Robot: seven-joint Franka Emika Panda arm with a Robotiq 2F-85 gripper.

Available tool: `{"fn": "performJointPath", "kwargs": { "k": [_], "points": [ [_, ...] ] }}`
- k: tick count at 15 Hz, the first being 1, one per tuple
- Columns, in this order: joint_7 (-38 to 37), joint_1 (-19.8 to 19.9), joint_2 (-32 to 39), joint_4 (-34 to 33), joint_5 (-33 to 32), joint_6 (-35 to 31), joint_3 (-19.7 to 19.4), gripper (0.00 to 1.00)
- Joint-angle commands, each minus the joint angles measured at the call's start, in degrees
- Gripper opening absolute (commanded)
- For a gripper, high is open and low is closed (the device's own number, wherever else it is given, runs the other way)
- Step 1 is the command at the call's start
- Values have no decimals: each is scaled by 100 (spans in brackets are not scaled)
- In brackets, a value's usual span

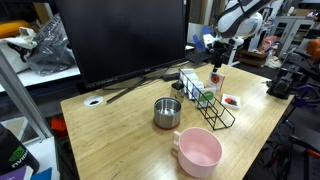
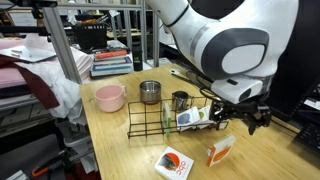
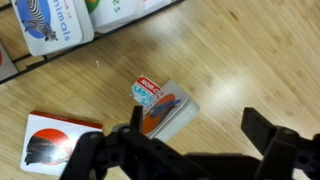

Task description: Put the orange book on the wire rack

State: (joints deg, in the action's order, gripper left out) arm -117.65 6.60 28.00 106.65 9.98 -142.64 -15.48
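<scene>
The orange book [image 3: 165, 106], with an orange-and-whitish cover, lies on the wooden table just ahead of my gripper [image 3: 200, 138] in the wrist view. It also shows in both exterior views [image 1: 217, 79] [image 2: 220, 150], next to the wire rack [image 1: 208, 102] [image 2: 160, 122]. The gripper [image 1: 215, 50] [image 2: 246, 120] hangs above the book. Its jaws are open and empty and do not touch the book. A green book [image 2: 192, 117] [image 3: 55, 22] stands in the rack.
A small flat red-and-white thing [image 3: 55, 140] [image 2: 173, 162] lies near the book. A metal cup [image 1: 167, 112] and a pink bowl [image 1: 198, 150] stand beside the rack. A large dark monitor [image 1: 120, 40] stands at the back of the table.
</scene>
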Motion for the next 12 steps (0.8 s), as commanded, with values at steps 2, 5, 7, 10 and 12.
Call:
{"fn": "performJointPath", "kwargs": {
  "k": [2, 5, 7, 10, 12],
  "points": [
    [-658, 208, 27, 37, 504, -18, 63, 100],
    [-808, 346, 125, 50, 918, 120, 171, 100],
    [-979, 319, 220, 72, 990, -19, 140, 100],
    [-1206, 325, 320, 43, 1038, -19, 151, 100],
    [-1311, 324, 380, 5, 1016, 17, 160, 100]
  ]
}}
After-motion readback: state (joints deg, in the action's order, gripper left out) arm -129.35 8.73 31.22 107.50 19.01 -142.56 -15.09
